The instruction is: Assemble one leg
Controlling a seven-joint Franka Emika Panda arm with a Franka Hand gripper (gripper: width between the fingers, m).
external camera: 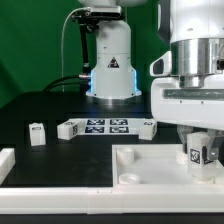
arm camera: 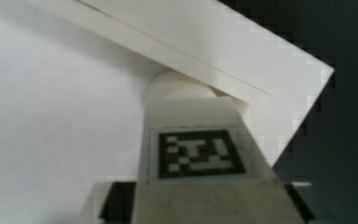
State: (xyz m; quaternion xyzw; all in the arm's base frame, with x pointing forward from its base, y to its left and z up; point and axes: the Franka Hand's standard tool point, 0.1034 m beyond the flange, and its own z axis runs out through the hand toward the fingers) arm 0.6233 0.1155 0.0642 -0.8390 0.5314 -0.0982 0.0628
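My gripper (external camera: 198,152) is shut on a leg (external camera: 197,153), a stubby white block with a black-and-white tag on its face. It holds the leg upright over the near right corner of the large white square panel (external camera: 150,165). In the wrist view the leg (arm camera: 197,140) fills the middle, its far end resting against the panel's surface (arm camera: 69,100) near a corner edge, with my dark fingers (arm camera: 117,200) pressed on both of its sides. A second leg (external camera: 37,133) stands on the black table at the exterior view's left.
The marker board (external camera: 95,126) lies on the table behind the panel. A small white part (external camera: 146,125) sits at its right end. A white rail (external camera: 10,160) runs along the exterior view's left edge. The robot base (external camera: 110,60) stands at the back.
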